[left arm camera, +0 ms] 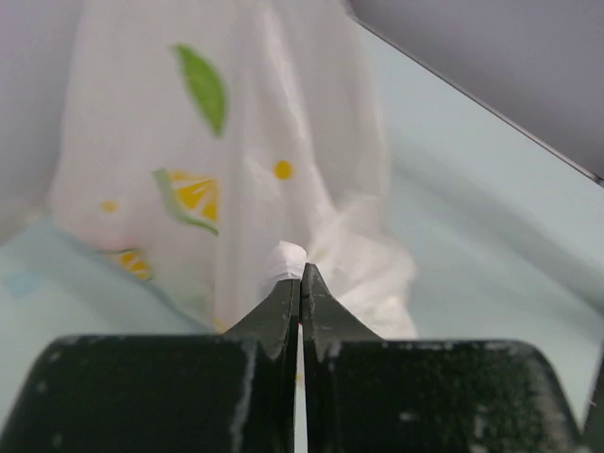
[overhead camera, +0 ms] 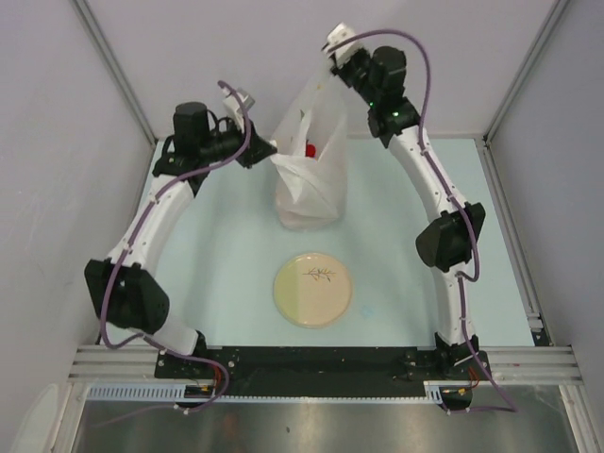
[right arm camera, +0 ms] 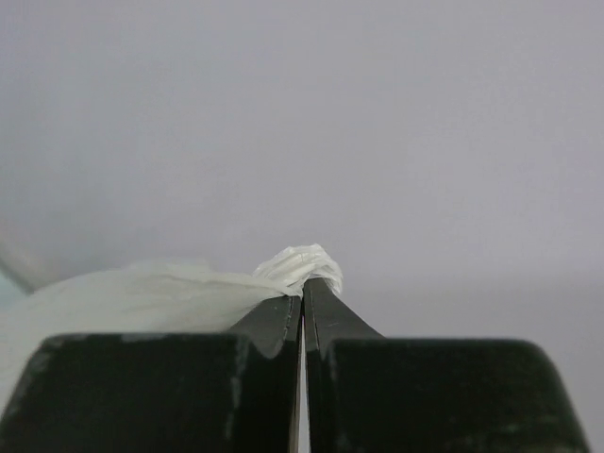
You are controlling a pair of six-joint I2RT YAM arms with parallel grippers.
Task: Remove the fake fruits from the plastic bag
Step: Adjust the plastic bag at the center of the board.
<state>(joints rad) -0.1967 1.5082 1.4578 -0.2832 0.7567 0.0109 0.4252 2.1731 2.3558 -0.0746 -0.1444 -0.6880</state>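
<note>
The plastic bag [overhead camera: 310,189] stands at the middle back of the table, thin and white with lemon and leaf prints [left arm camera: 226,142]. Its mouth is stretched open between both grippers. My left gripper [overhead camera: 268,149] is shut on the bag's left rim, and a white fold sticks out at the fingertips [left arm camera: 300,274]. My right gripper [overhead camera: 329,77] is lifted above the bag and shut on a bunched strip of it [right arm camera: 304,281]. One glossy red fake fruit [overhead camera: 310,149] shows through the opening. Any other fruits are hidden inside the bag.
A round beige plate [overhead camera: 312,289] with a dark twig print lies on the pale table in front of the bag. Grey walls close in the back and both sides. Metal rails run along the near edge by the arm bases.
</note>
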